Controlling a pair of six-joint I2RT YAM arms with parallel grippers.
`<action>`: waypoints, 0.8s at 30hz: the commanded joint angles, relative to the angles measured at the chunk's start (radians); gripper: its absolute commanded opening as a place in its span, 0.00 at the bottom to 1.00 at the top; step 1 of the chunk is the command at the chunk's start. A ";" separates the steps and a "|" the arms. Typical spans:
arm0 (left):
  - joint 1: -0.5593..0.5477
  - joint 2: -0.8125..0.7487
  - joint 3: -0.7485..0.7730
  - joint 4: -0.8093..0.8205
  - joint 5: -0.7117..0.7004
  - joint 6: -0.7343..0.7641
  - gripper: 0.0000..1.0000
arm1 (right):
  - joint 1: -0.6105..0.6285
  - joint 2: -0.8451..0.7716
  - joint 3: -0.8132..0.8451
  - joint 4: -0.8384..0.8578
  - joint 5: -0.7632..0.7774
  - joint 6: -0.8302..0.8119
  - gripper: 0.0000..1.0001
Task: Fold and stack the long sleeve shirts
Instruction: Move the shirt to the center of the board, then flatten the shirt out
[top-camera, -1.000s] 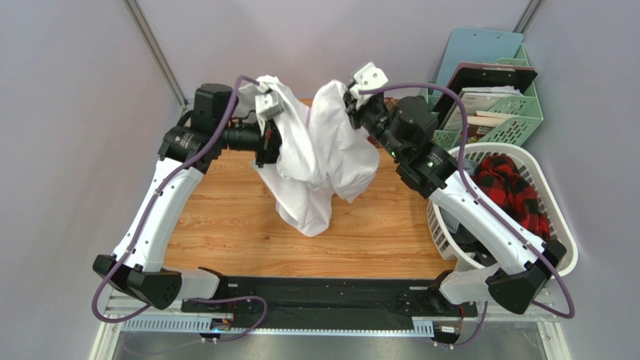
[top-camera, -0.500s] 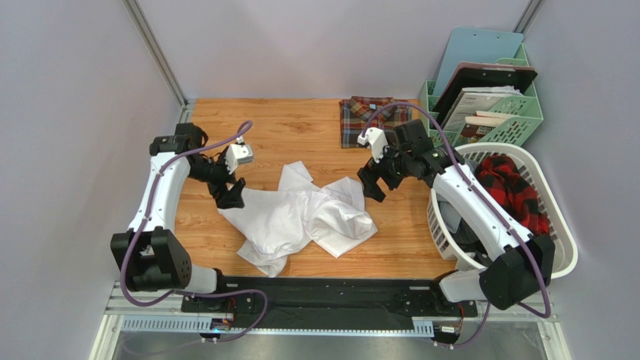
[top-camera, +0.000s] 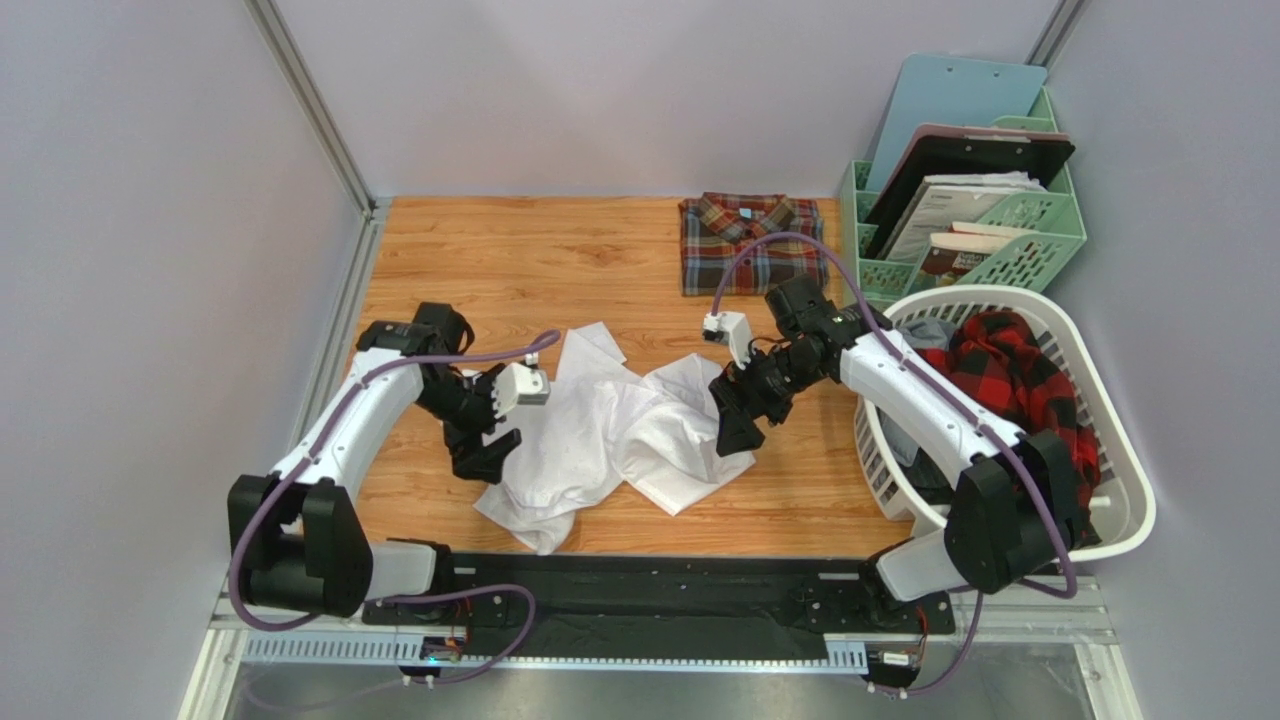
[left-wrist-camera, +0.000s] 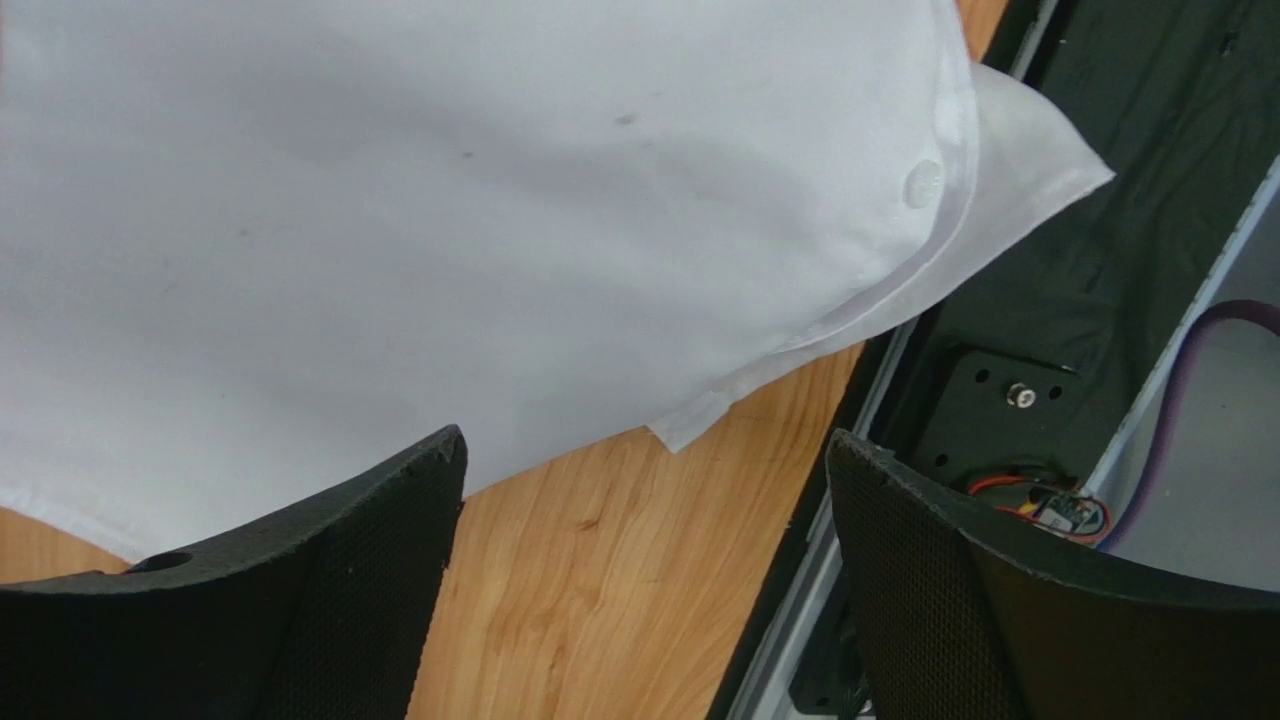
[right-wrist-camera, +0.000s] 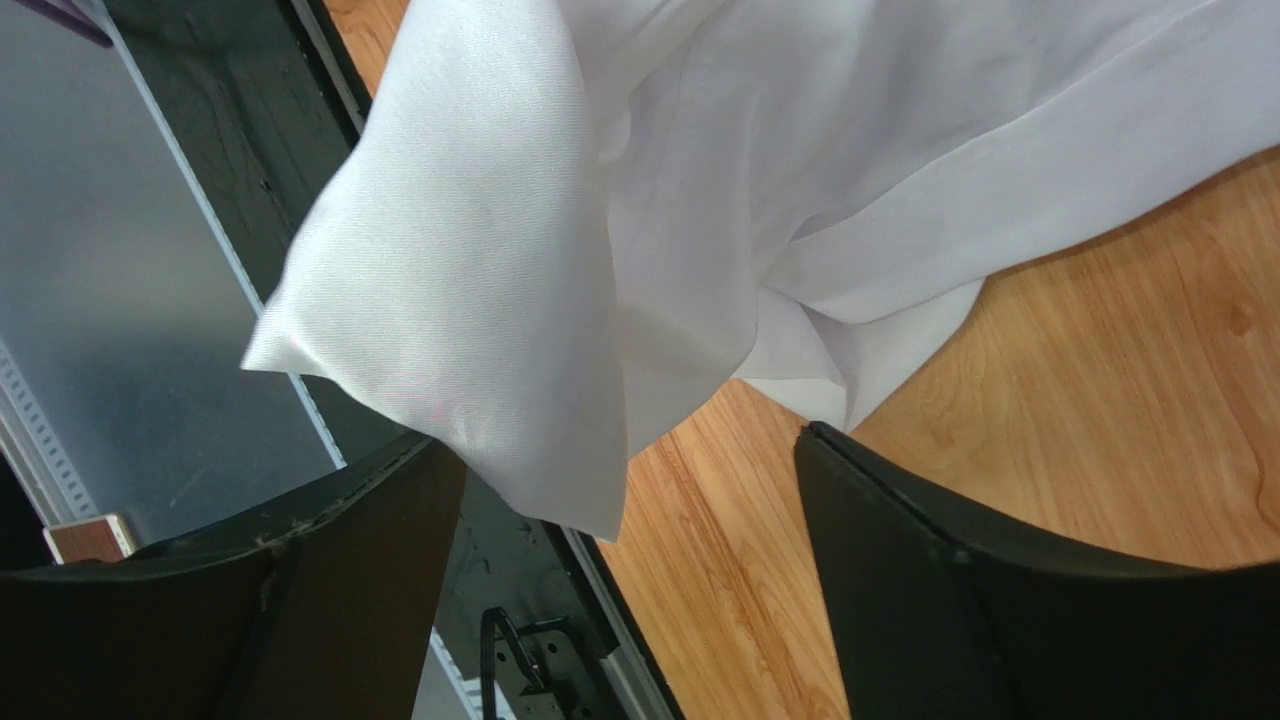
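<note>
Holding left pincer (top-camera: 484, 447) and right pincer (top-camera: 735, 422) spread wide at either side of the crumpled white shirt (top-camera: 616, 438) lying on the tabletop (top-camera: 496, 255).

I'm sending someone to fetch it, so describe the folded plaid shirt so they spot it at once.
Start at the wooden table: at its far edge, left of the green file rack, lies the plaid shirt, folded into a flat rectangle. Unlike the crumpled white shirt mid-table and the red and black cloth heaped in the white basket, it is finely checked with a reddish-brown collar.
</note>
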 joint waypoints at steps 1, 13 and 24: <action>0.013 0.069 0.103 0.093 -0.040 -0.039 0.91 | 0.013 0.058 0.045 -0.025 -0.059 -0.030 0.70; 0.053 0.512 0.440 0.257 -0.226 -0.021 0.79 | 0.022 0.040 0.102 -0.071 0.061 -0.022 0.00; 0.061 0.659 0.437 0.302 -0.347 0.097 0.78 | 0.006 0.116 0.225 -0.025 0.142 -0.007 0.00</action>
